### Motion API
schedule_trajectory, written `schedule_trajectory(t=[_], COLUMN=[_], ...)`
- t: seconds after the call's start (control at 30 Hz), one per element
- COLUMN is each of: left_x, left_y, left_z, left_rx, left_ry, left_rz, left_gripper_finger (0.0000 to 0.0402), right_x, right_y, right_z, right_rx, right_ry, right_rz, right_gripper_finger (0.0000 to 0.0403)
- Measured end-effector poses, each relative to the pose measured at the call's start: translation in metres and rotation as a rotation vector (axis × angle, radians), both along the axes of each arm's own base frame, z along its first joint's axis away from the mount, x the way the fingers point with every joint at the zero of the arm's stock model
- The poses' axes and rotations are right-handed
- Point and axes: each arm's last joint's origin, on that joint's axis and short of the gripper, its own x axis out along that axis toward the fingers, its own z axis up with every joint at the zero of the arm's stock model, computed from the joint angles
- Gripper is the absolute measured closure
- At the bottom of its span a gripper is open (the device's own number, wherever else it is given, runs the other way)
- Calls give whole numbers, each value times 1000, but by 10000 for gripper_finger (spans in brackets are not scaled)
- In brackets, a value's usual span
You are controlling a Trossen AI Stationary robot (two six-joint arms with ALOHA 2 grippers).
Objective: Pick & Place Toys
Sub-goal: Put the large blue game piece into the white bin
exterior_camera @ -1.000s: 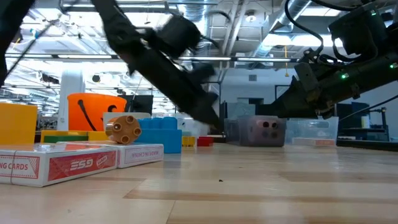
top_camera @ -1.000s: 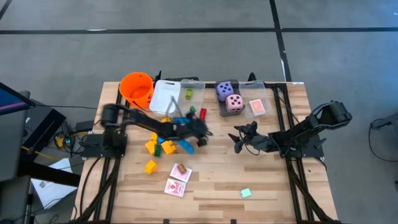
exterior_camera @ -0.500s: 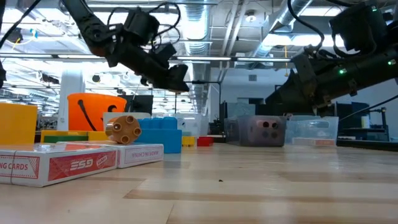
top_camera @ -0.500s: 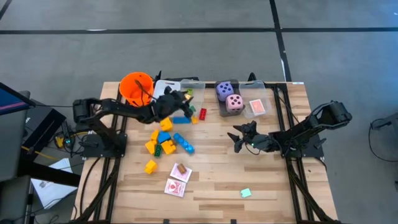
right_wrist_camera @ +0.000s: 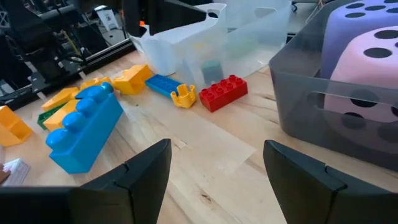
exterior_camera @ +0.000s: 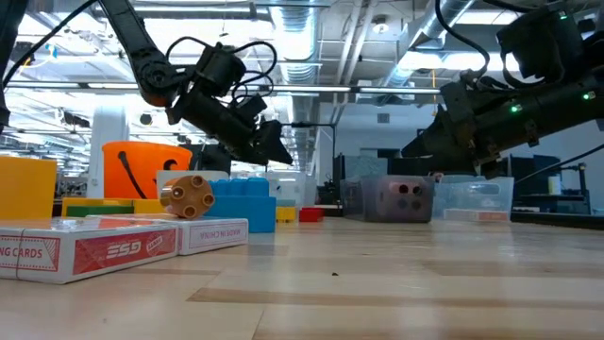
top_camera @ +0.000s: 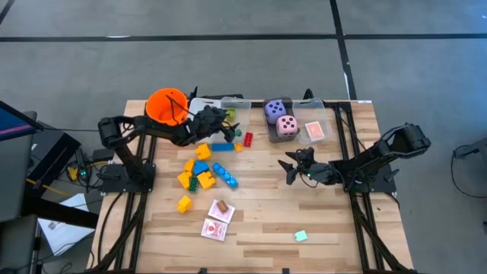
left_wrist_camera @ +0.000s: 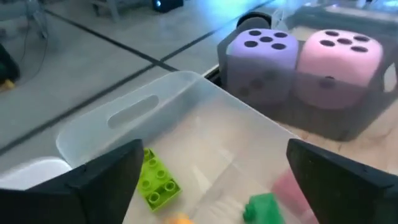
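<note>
The left gripper (top_camera: 218,120) is hovering over the clear rectangular plastic bin (left_wrist_camera: 186,118), with its fingers (left_wrist_camera: 102,177) standing wide apart and holding nothing. Directly below it, inside this bin, a small lime-green plastic block (left_wrist_camera: 155,180) and a darker green plastic block (left_wrist_camera: 264,205) are lying on the bin floor. Just beyond the left gripper, a dark grey bin (top_camera: 293,137) is holding the big soft purple die (left_wrist_camera: 261,59) and the big soft pink die (left_wrist_camera: 339,62), which are touching side by side.

The right gripper (top_camera: 291,169) is hanging low over the wooden counter (top_camera: 335,221), its fingers (right_wrist_camera: 298,171) parted about halfway and empty. Ahead of it, on the counter, a red plastic block (right_wrist_camera: 224,93), a small yellow plastic piece (right_wrist_camera: 183,94), a flat blue plastic block (right_wrist_camera: 163,84) and a large blue plastic block (right_wrist_camera: 84,127) are lying well clear of its fingertips. The die bin is sitting just beside this gripper.

Red-patterned playing card packs (top_camera: 217,221) are lying on the counter near its front edge, far from both grippers
</note>
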Motion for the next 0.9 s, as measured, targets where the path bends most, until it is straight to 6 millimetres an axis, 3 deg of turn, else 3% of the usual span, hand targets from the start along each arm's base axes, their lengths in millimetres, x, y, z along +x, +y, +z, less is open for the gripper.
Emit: schedule_trajectory(t=[0.1,0.37,0.57,0.73,0.9], left_x=[5,22,26,21,13], left_y=[-10,-59,-94,-118,-140], left_z=[-1,-3,-9,-8,12], left_rx=[-96,-173,-40,-27,-44], left_ry=[-62,-49,106,217,438], left_rz=[-20,-384,-565,-660,-686], left_gripper_finger=[36,73,67,53,41], right_x=[0,0,-1,-1,-2], right_y=[0,-1,-1,2,7], right_z=[0,0,0,0,0], right_rx=[-1,-24,-37,-37,-37], right_ry=[0,9,10,9,9], right_rz=[-1,-20,-44,-28,0], right_gripper_finger=[154,154,154,154,154])
